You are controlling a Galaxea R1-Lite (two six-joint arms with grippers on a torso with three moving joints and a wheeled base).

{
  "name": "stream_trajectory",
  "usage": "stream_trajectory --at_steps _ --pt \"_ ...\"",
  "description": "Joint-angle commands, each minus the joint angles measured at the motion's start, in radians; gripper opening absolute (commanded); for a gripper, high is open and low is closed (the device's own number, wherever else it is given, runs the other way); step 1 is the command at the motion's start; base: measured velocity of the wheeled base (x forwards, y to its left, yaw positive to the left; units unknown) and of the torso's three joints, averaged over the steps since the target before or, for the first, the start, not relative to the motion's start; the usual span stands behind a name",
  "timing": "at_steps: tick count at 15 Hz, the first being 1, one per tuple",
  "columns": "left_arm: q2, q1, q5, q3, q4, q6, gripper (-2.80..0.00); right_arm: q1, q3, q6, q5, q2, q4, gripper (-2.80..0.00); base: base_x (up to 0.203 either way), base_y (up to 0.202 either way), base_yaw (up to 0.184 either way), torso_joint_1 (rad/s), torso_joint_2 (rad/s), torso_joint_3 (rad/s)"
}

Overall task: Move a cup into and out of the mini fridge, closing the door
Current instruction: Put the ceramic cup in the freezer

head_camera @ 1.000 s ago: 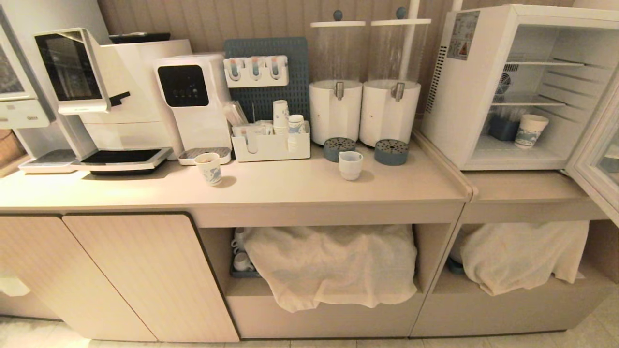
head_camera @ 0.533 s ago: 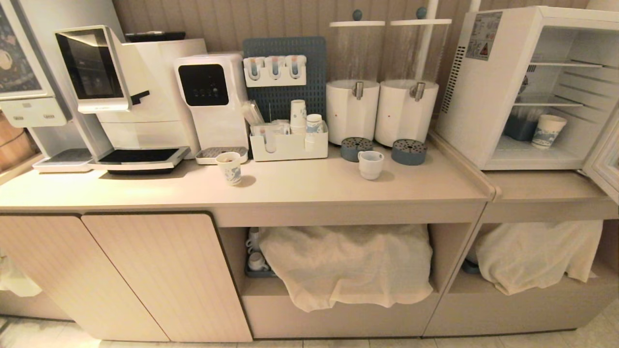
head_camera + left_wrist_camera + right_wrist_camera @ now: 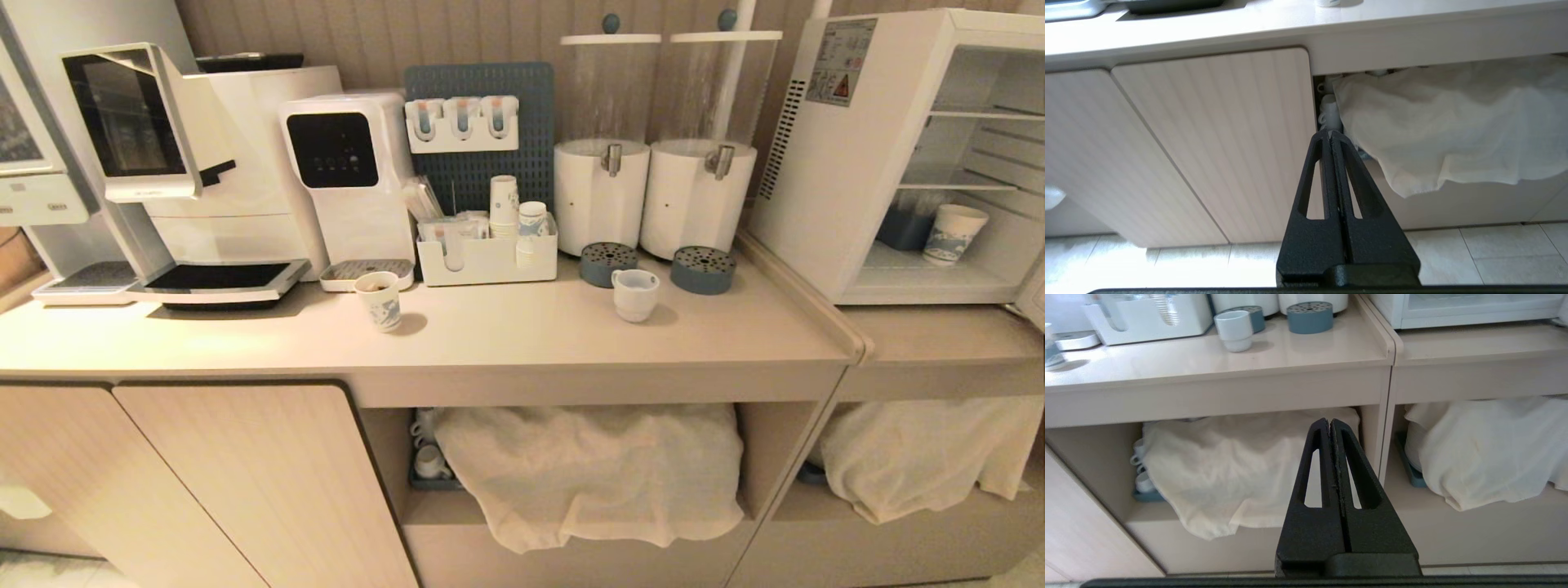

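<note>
The small white cup [image 3: 635, 294] stands on the counter in front of two blue drip trays; the right wrist view shows this cup [image 3: 1233, 330] too. At the right, the mini fridge [image 3: 824, 163] is open. Only a sliver of its door [image 3: 1035, 300] shows at the picture's edge. Neither gripper is in the head view. My left gripper [image 3: 1329, 132] is shut and empty, low in front of a cabinet door. My right gripper [image 3: 1329, 421] is shut and empty, low before the open shelf, well below the cup.
A patterned paper cup [image 3: 951, 233] and a dark blue holder [image 3: 902, 229] sit inside the fridge. Another paper cup [image 3: 380, 300], a coffee machine [image 3: 188, 163], an organiser [image 3: 486, 253] and two dispensers [image 3: 653, 196] crowd the counter. A raised lip [image 3: 804, 294] separates the two counters. Cloths [image 3: 588, 465] cover the lower shelves.
The head view has moved closer: the counter's things now look slightly larger and sit slightly lower, and most of the fridge door has left the picture. Nothing on the counter has moved.
</note>
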Motion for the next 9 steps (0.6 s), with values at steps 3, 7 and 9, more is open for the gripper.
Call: stream_trajectory --at_steps 3,7,9 --pt "0.001 0.001 0.000 0.000 0.000 0.000 -2.80 0.000 0.015 0.000 0.000 0.001 -0.002 -2.80 0.192 0.000 0.001 0.001 0.00 0.001" --pt "0.001 0.001 -0.001 0.000 0.000 0.000 -2.80 0.000 0.015 0.000 0.000 0.000 -0.002 -2.80 0.191 0.000 0.001 0.001 0.00 0.003" --pt "0.001 0.001 -0.003 0.000 0.000 -0.006 -2.80 0.000 0.015 0.000 0.000 0.000 -0.002 -2.80 0.193 0.000 0.001 -0.001 0.00 0.003"
